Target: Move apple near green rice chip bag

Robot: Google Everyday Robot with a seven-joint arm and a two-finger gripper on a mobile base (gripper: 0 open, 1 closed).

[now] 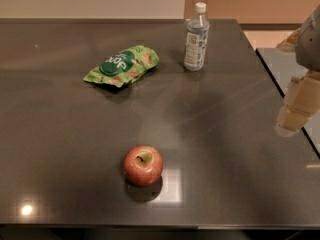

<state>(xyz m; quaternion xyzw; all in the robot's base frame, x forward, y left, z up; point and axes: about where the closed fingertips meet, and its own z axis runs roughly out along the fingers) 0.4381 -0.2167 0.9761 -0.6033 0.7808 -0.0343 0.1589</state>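
The red apple (pixel 143 165) with a yellowish stem dimple sits on the dark table near its front edge. The green rice chip bag (pixel 122 65) lies flat farther back and a little to the left, well apart from the apple. My gripper (pixel 295 111) hangs at the right edge of the view, above the table's right side, far to the right of the apple and holding nothing that I can see.
A clear plastic water bottle (pixel 196 37) with a white cap stands upright at the back, right of the bag. The dark table (pixel 225 134) ends in an edge at the right, with a second surface (pixel 280 66) beyond a gap.
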